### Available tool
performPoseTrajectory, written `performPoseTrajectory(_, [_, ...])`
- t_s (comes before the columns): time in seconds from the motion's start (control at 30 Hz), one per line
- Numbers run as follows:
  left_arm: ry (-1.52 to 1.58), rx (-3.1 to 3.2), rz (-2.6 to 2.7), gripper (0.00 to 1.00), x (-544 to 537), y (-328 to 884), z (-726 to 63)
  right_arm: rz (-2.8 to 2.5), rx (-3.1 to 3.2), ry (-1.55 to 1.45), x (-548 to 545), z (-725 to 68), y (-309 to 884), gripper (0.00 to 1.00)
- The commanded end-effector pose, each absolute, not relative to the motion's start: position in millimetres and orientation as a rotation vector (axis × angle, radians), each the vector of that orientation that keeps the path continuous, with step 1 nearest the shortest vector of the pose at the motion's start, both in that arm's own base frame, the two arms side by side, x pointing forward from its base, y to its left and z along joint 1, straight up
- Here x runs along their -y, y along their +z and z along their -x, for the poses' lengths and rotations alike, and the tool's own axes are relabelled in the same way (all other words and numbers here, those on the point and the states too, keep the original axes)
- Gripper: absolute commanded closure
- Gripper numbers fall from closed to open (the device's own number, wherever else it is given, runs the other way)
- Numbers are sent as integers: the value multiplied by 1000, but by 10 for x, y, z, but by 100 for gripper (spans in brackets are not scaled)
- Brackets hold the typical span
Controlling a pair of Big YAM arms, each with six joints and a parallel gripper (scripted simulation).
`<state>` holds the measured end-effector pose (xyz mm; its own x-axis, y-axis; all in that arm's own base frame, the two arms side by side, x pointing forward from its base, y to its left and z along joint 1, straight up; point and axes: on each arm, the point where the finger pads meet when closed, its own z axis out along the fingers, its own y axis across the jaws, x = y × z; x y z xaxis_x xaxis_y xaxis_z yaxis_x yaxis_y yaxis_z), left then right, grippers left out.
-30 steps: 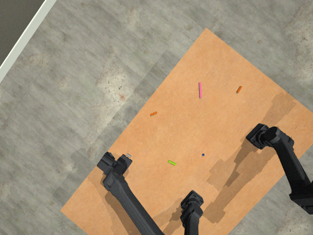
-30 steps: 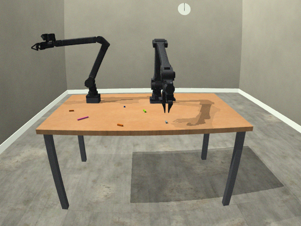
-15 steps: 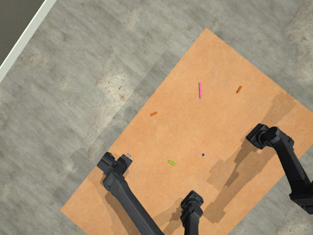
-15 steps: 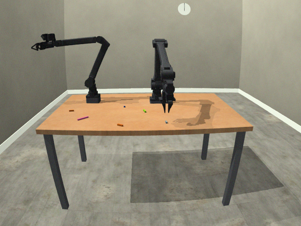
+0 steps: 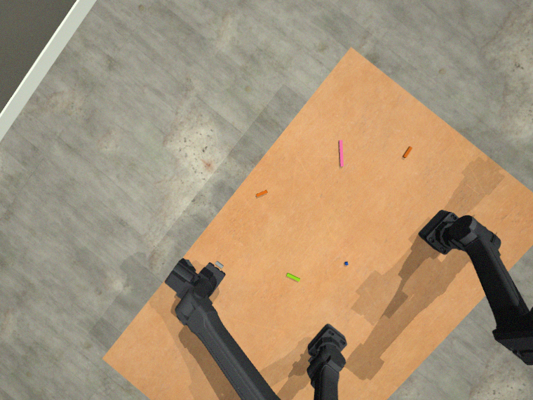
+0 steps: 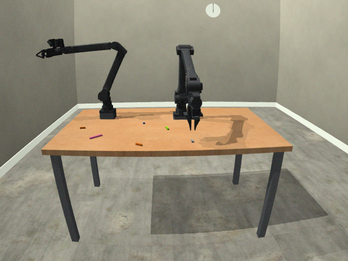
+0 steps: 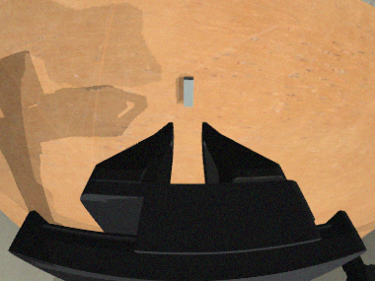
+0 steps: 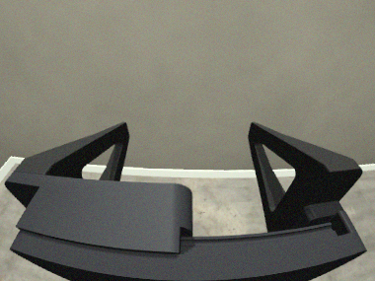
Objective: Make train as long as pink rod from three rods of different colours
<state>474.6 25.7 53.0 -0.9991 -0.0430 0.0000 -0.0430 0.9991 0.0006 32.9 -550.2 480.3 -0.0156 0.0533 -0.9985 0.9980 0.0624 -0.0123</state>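
A grey rod lies flat near the table edge. My left gripper points down above it, fingers a narrow gap apart with nothing between them. A lime rod, a blue rod and the pink rod lie apart. One orange rod lies near the same edge as the grey rod; another orange rod lies beyond the pink one. My right gripper is wide open and empty, raised high.
The right arm reaches out high, past the table's side in the exterior view. The left arm reaches over the table. Arm shadows fall beside the grey rod.
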Motion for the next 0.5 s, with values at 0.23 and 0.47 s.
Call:
performPoseTrajectory(0.23, [-1, -3135, 40, 77, -251, 431, -4805, -1175, -1230, -1175, 5443, -244, 5005, 0])
performPoseTrajectory(0.47, [-1, -3133, 39, 77, -245, 351, -4816, -1175, -1230, -1175, 5443, -244, 5005, 0])
